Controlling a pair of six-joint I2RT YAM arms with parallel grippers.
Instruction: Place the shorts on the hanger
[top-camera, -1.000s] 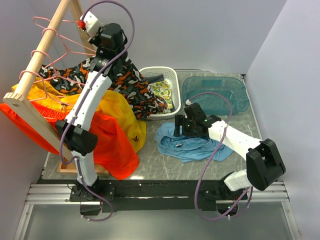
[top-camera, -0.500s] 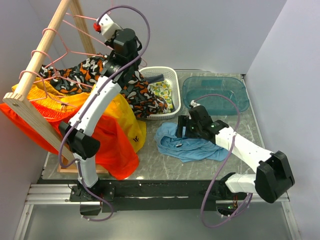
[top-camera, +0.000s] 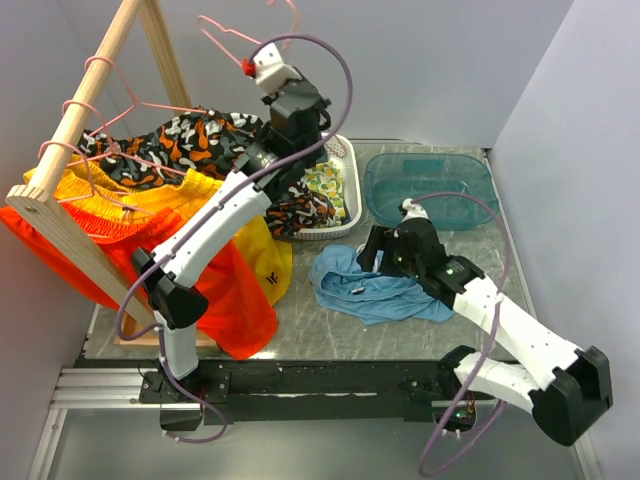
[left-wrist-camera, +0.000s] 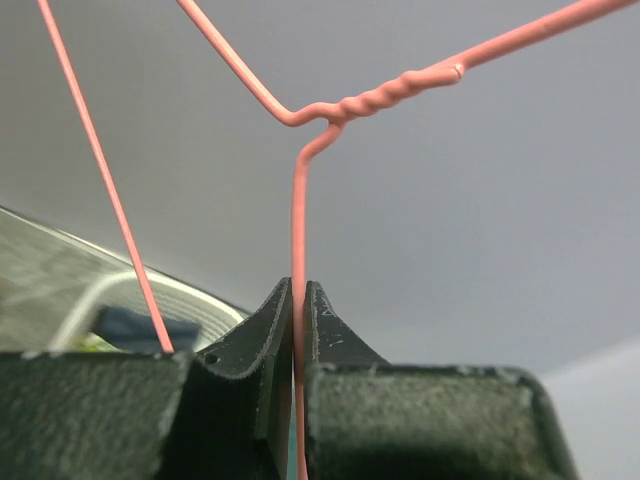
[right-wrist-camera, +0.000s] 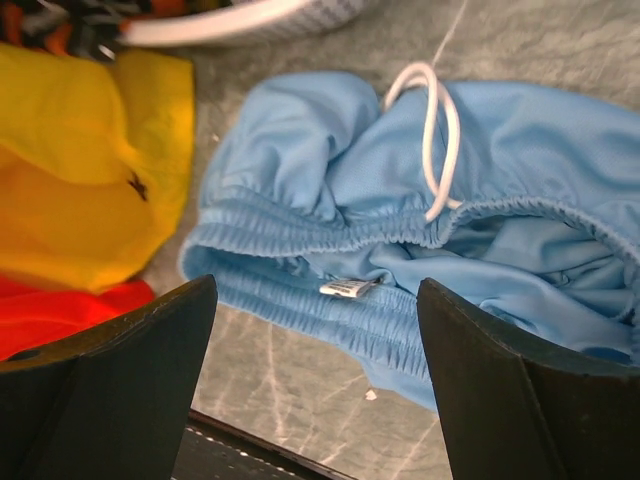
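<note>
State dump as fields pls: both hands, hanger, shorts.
left hand: shut on the hanger wire below its twist
right hand: open, over the shorts at the waistband
hanger: aloft, bare
shorts: crumpled on the table, drawstring showing
status: shorts not yet hung

The shorts (top-camera: 375, 292) lie on the tabletop (top-camera: 330, 335), in front of the basket (top-camera: 352, 185) and the tub (top-camera: 400, 175), which stands right of the basket. The right gripper (top-camera: 378, 255) hangs over their rear edge. At the left stands the rack (top-camera: 73, 115), draped with clothes (top-camera: 220, 290); the left gripper (top-camera: 248, 66) holds the hanger (left-wrist-camera: 298, 200) high behind the basket
</note>
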